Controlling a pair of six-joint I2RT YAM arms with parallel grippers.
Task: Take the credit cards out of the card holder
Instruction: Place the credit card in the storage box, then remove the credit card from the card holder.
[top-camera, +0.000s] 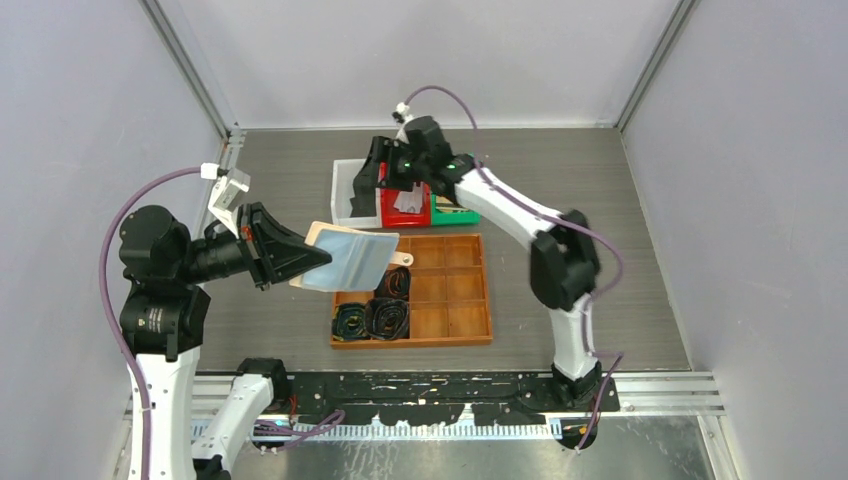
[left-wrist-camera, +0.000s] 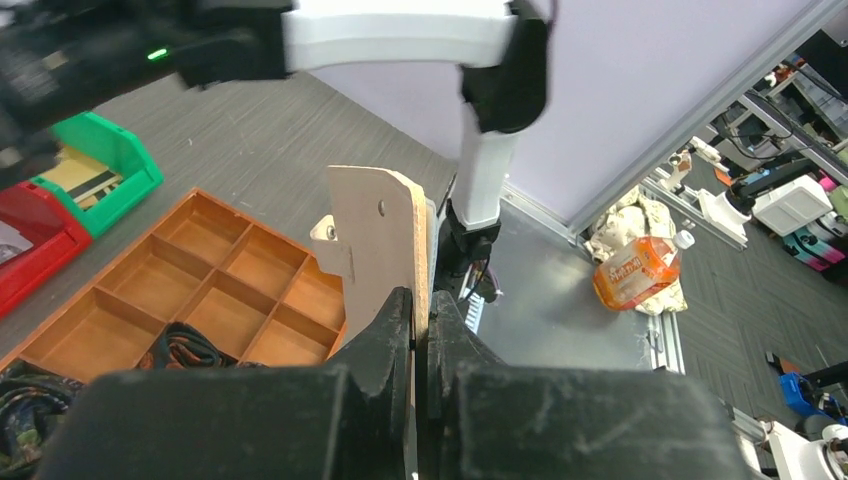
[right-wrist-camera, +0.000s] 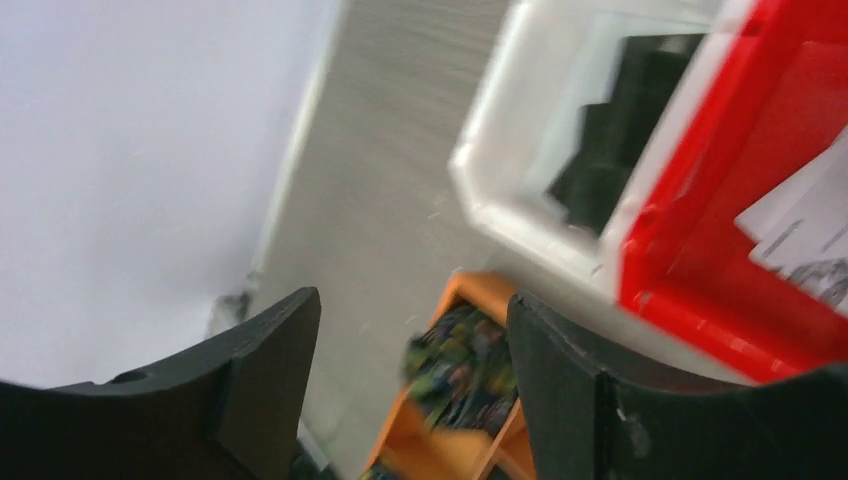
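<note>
Card holder (top-camera: 352, 258) is held aloft over tray's (top-camera: 470, 338) left edge, clamped by L gripper (top-camera: 322, 257); long axis runs left-right. R gripper (right-wrist-camera: 412, 325) is seen w/ jaws apart, empty, over far bins (top-camera: 345, 205); holder lies near-left of it.

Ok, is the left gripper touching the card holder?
Touching. The left wrist view shows the left gripper closed on the card holder at its tan edge, with no gap.

card holder (top-camera: 355, 258) over far-left corner of divided tray (top-camera: 462, 321), belts (top-camera: 372, 320) in its near-left compartments, bins (top-camera: 343, 196) behind
</note>
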